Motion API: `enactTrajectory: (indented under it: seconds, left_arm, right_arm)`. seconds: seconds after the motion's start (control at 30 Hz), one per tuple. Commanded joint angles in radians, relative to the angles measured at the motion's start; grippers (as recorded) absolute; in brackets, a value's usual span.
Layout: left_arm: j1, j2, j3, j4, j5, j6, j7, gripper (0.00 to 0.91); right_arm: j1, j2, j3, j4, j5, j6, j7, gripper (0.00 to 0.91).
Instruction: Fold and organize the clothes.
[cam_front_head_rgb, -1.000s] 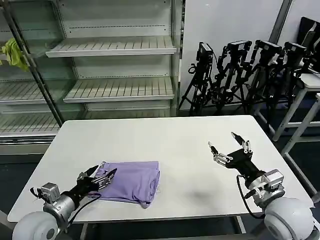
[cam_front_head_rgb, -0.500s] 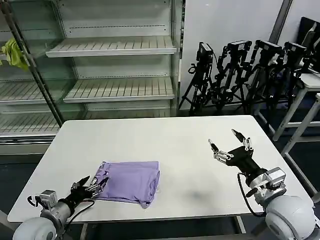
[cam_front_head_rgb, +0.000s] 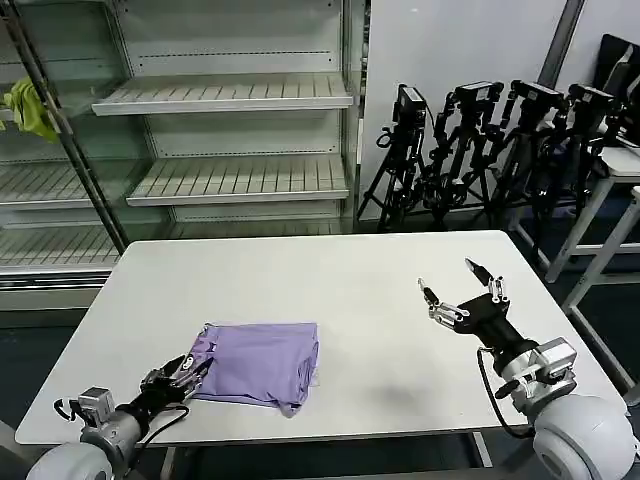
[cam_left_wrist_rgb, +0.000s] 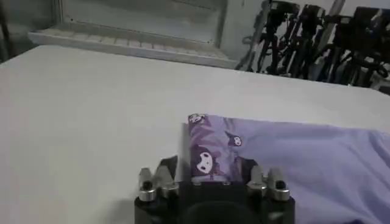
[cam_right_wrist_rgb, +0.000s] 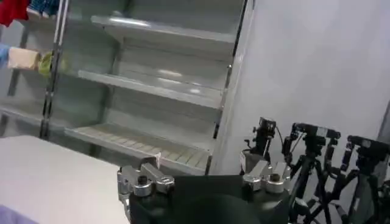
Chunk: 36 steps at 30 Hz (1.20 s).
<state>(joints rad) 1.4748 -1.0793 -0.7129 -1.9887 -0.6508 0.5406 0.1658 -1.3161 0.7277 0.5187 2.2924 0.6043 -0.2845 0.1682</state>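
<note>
The clothes are one lavender T-shirt (cam_front_head_rgb: 262, 362), folded into a flat rectangle on the front left of the white table (cam_front_head_rgb: 350, 280). In the left wrist view the shirt (cam_left_wrist_rgb: 292, 152) shows a dark purple cartoon print (cam_left_wrist_rgb: 204, 161) on its near folded edge. My left gripper (cam_front_head_rgb: 183, 373) is low at the shirt's front left corner, nearly closed, its fingers (cam_left_wrist_rgb: 168, 165) standing either side of that printed edge. My right gripper (cam_front_head_rgb: 458, 287) hovers open above the table's right side, well away from the shirt and holding nothing.
Empty metal shelves (cam_front_head_rgb: 230, 95) stand behind the table, with a small yellow-green cloth (cam_front_head_rgb: 28, 108) hanging at the far left. Black tripods (cam_front_head_rgb: 480, 150) crowd the back right. The table's front edge runs just below the left gripper.
My left gripper has drawn back from over the shirt's left edge toward the table's front edge and sunk lower. The shirt lies where it was. The right gripper has barely shifted.
</note>
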Motion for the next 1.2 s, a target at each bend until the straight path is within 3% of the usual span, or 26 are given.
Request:
enactTrajectory:
  seconds: [0.03,0.73,1.2]
  left_arm:
    - [0.008,-0.002,-0.005,-0.009,0.005,0.002,0.002,0.121]
    - [0.014,0.028,-0.052,-0.037,-0.028,0.001,-0.003,0.081]
    - [0.069,0.183,-0.318,0.0,-0.1,0.019,-0.021,0.071]
  right_arm:
    - [-0.012,0.0,0.01,0.005,0.001,0.001,0.0,0.907]
    - [-0.043,0.002,0.053,0.028,0.002,0.008,0.0,0.907]
    - [-0.003,0.004,0.017,0.001,0.001,0.023,-0.007,0.907]
